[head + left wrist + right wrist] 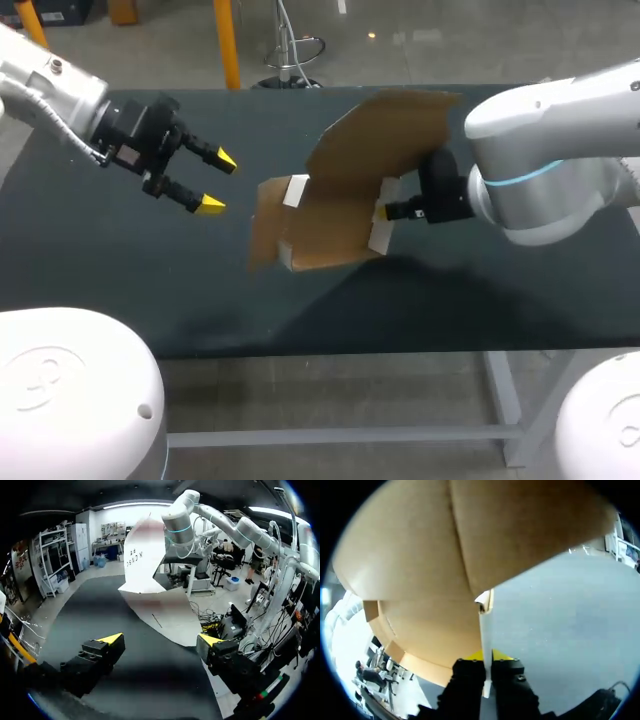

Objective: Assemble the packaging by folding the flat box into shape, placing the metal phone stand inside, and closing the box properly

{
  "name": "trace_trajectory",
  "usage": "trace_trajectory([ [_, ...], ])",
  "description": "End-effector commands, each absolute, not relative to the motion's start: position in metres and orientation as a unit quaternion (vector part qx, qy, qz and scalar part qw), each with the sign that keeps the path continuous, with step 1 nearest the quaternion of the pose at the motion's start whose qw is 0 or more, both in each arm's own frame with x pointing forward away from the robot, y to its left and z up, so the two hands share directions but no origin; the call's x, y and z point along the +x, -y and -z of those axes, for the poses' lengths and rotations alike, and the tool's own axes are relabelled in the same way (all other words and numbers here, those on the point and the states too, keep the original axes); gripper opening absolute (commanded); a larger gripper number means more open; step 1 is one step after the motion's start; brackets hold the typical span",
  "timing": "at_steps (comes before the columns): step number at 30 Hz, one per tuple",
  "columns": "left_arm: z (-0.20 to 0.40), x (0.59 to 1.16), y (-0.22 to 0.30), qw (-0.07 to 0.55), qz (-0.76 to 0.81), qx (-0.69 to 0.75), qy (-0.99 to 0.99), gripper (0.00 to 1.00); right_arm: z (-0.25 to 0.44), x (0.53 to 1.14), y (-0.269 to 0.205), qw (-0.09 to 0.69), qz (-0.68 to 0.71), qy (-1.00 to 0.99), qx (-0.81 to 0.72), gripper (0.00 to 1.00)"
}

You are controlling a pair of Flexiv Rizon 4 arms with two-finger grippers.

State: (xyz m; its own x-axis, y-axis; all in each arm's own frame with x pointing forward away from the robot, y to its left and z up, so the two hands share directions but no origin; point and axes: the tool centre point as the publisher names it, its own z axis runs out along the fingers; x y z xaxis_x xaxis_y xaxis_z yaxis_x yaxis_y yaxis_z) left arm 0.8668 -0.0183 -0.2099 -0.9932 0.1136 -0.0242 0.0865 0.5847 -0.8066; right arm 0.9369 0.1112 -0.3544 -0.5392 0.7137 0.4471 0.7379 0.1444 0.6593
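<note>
Jaws on the right gripper (pixel 487 656) are pinching a wall of the half-folded box (pixel 335 225), left gripper (pixel 214 181) wide open, so folding, loading and closing probably all remain.

- The box (pixel 335 215) is white on its outer face and brown cardboard on the other, only partly folded into shape.
- It hangs tilted over the middle of the dark table (pixel 120 290), its lowest corner near the surface; whether it touches cannot be told.
- Its large lid panel (pixel 385 130) stands raised, angled up and away.
- Small white side flaps (pixel 295 190) stick out at both ends.
- The right gripper (pixel 487 656) pinches one thin wall edge at the box's right end.
</note>
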Motion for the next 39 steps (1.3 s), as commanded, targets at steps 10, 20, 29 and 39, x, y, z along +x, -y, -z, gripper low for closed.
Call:
trace_trajectory([
  [10, 0.217, 0.889, 0.02, -0.031, -0.423, -0.104, 0.9, 1.0, 0.346, 0.934, -0.092, 0.08, 0.267, 0.795, -0.539, 0.0],
  [20, 0.224, 0.894, 0.015, -0.042, -0.38, -0.113, 0.917, 1.0, 0.351, 0.925, -0.081, 0.109, 0.2, 0.789, -0.571, 0.0],
  [29, 0.227, 0.892, 0.003, -0.028, -0.368, -0.115, 0.922, 1.0, 0.359, 0.916, -0.082, 0.148, 0.147, 0.776, -0.595, 0.0],
  [39, 0.227, 0.892, 0.003, -0.028, -0.368, -0.115, 0.922, 1.0, 0.359, 0.916, -0.082, 0.148, 0.147, 0.776, -0.595, 0.0],
])
